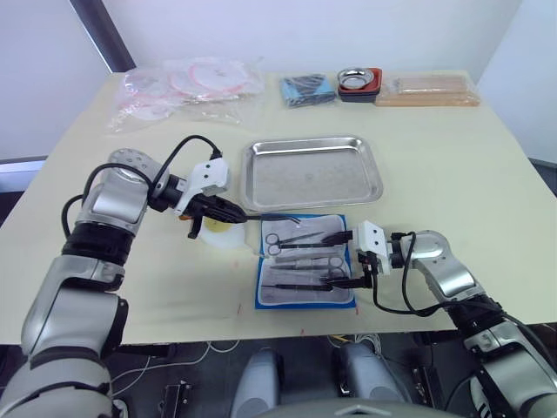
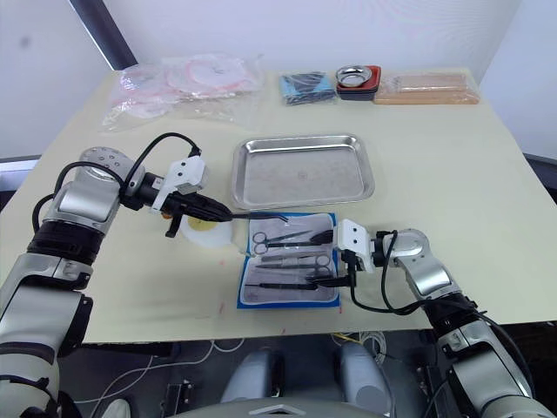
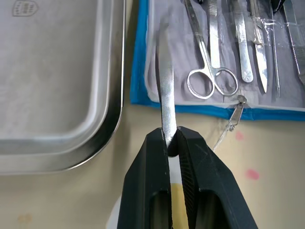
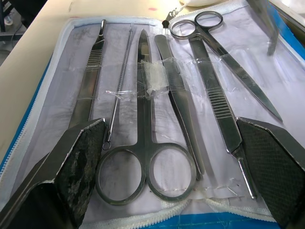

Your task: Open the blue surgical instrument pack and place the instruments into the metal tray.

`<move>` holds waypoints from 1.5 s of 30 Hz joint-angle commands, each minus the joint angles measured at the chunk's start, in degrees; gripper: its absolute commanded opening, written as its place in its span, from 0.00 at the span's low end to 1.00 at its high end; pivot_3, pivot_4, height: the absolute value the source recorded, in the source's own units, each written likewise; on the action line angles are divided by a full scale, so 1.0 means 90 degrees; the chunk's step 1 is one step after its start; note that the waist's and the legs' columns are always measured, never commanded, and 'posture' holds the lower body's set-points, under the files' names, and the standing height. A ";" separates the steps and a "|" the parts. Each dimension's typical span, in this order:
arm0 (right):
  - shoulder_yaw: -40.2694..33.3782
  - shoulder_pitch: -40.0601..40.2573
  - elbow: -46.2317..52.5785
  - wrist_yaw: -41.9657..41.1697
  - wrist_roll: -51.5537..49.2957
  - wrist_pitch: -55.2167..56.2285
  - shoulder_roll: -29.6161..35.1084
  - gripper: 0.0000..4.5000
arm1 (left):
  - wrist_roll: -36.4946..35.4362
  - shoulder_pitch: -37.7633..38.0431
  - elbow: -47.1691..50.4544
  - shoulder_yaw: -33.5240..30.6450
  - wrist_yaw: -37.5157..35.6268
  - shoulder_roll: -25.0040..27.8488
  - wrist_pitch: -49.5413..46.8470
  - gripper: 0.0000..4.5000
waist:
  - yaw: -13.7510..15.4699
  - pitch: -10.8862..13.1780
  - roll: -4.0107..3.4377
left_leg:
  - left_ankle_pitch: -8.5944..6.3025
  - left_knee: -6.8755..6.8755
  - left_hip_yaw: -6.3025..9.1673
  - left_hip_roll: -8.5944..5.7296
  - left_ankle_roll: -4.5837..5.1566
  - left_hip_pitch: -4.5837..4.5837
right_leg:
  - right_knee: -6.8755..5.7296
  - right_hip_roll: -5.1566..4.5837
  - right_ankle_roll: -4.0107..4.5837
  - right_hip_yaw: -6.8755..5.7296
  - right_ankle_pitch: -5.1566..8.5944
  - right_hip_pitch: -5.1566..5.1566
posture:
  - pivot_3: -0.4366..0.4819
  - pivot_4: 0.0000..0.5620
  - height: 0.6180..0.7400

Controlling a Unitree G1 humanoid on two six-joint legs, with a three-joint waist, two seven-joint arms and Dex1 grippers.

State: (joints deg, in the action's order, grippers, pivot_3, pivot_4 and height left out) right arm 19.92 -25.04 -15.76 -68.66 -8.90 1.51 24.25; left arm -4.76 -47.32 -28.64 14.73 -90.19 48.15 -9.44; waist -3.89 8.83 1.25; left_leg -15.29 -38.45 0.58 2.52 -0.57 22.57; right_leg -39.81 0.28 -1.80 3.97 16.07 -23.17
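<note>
The blue surgical instrument pack [image 1: 258, 292] lies open on the table, its whitish lining up, just in front of the metal tray [image 1: 311, 174]. Several instruments [image 4: 145, 143], scissors and forceps among them, lie side by side under clear straps. My left gripper [image 1: 222, 212] is shut on one slim metal instrument [image 3: 166, 90], which pokes out over the pack's far edge beside the tray's front rim. At the pack's right edge my right gripper [image 1: 348, 259] stands open, with its fingers [image 4: 76, 167] spread wide over the instruments' handle ends. The tray has nothing in it.
A white and yellow round thing [image 1: 222, 233] lies under my left gripper. Along the back edge are clear bags of tubing [image 1: 187, 87], a dark blue bundle [image 1: 306, 89], a small metal bowl on a red base [image 1: 359, 81] and a beige wrapped package [image 1: 426, 90].
</note>
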 commanded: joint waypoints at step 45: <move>0.0357 0.0284 -0.0609 0.0154 0.0565 -0.0127 0.0031 1.00 | 0.0086 0.1181 0.2976 -0.2251 1.0101 -0.4843 -0.3671 0.01 | 0.0058 -0.0013 0.0018 | -0.0001 0.0020 0.0027 -0.0009 -0.0003 -0.0069 | 0.0011 -0.0019 -0.0001 0.0012 -0.0001 0.0066 | 0.48 0.27 1.00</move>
State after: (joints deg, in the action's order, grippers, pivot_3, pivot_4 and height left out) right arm 19.88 -24.65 -16.74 -68.30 -8.86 2.04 24.01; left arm -4.65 -35.81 -2.31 -5.19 -1.35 5.20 -43.65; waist -3.37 8.71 1.42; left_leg -15.30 -38.27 0.82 2.43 -0.60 21.92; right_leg -39.70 0.09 -1.81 4.07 16.06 -22.54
